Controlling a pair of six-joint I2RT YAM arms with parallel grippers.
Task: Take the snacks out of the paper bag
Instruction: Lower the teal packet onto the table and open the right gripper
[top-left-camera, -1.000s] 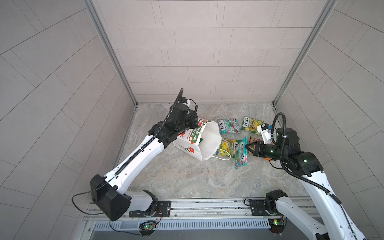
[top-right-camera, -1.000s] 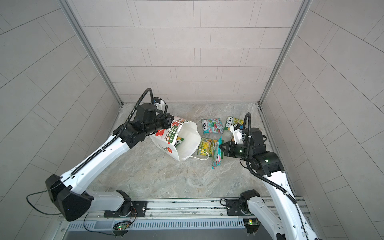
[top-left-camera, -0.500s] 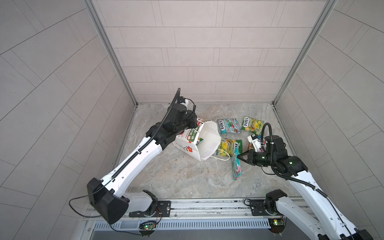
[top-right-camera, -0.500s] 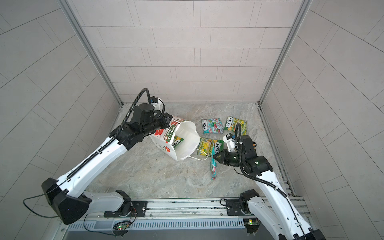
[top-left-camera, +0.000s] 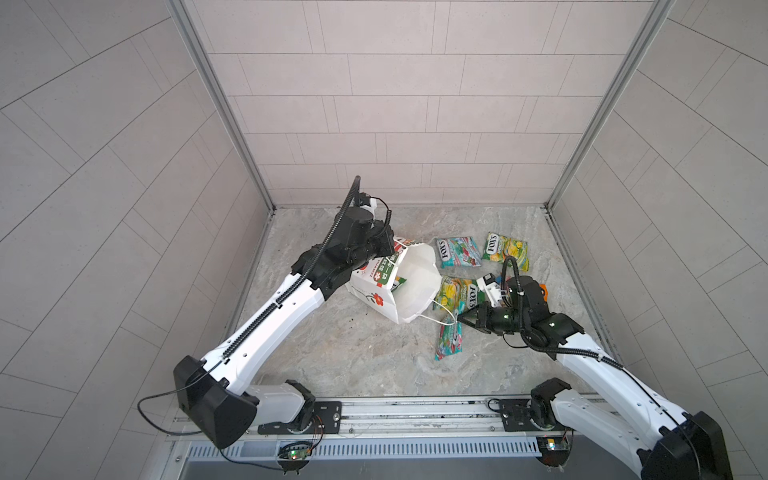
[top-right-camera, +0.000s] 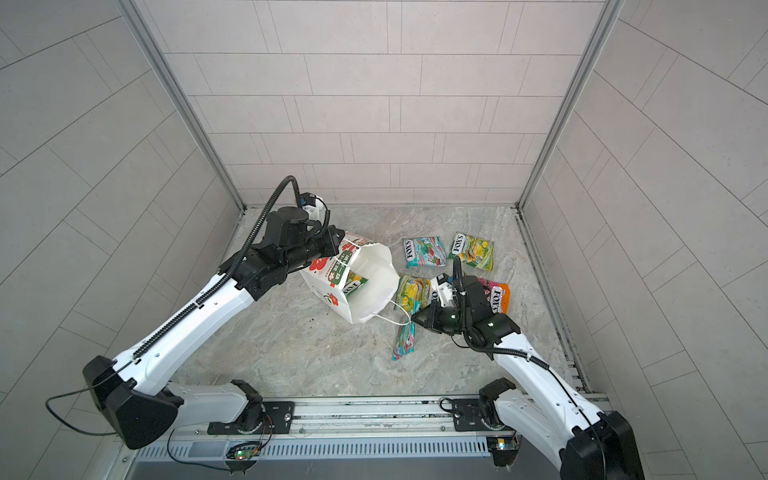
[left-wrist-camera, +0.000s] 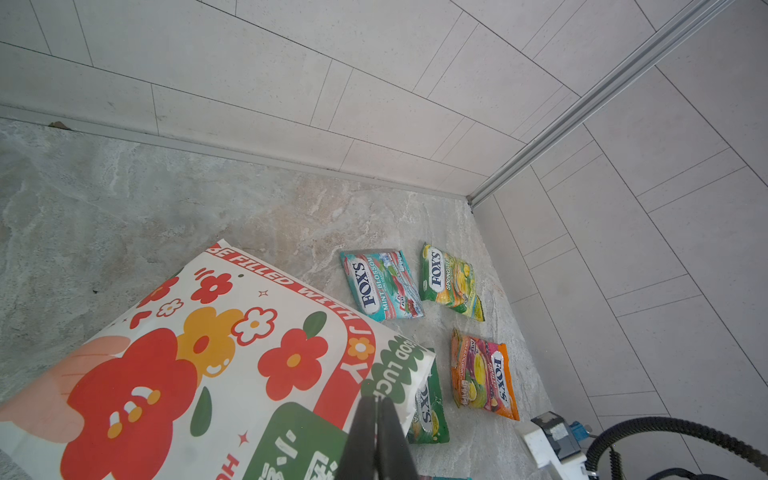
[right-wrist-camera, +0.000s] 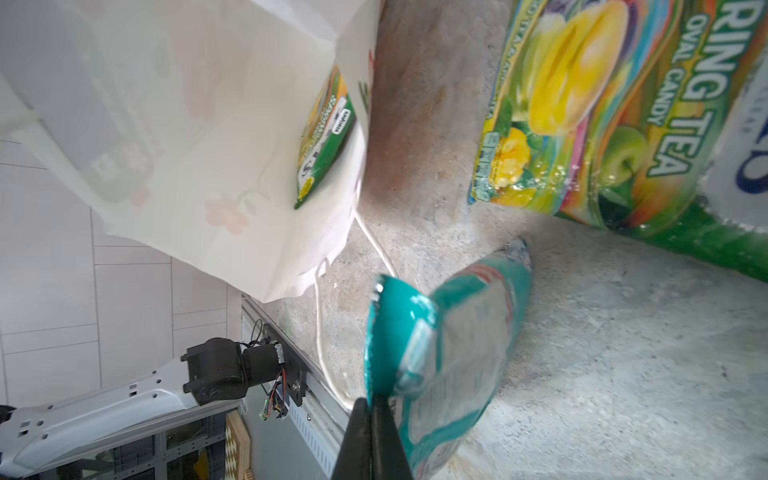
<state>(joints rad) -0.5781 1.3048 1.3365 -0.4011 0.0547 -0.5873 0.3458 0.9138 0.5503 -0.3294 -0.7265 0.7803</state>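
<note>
Five snacks (top-left-camera: 455, 293) out, one in the paper bag (top-left-camera: 415, 286)

Nearest, the right gripper (top-left-camera: 461, 319) is clamped on the near teal packet (top-left-camera: 448, 343), seemingly to set it clear. Farther left, the left gripper (left-wrist-camera: 376, 403) pinches the tipped bag's wall, likely holding its mouth open; one green packet (top-right-camera: 355, 284) lies inside. Right: one yellow-green packet (top-right-camera: 411, 293), one orange packet (top-right-camera: 496, 296). Farthest: one far teal packet (top-left-camera: 457, 252), one far yellow-green packet (top-left-camera: 506, 250).

Paper bag (top-left-camera: 415, 286): matt white paper, creasing at its folds; printed panels are looking flat, without shine. Cord handle (right-wrist-camera: 319, 332): soft white twisted string.
Snack packets (top-right-camera: 471, 249): thin plastic film, glossy, crinkling and catching bright highlights. Teal packet (right-wrist-camera: 453, 353): the same shiny film, its crimped end seal showing fine ridges.
Counter (top-left-camera: 353, 357): grey stone-look surface, mottled, matt, looking slightly grainy close up.
Walls (top-left-camera: 395, 124): pale speckled panels, matt; corner strips (top-left-camera: 216, 95) are reading as brushed metal.
Arms (top-left-camera: 274, 320): smooth white plastic shells, matt black joints.
</note>
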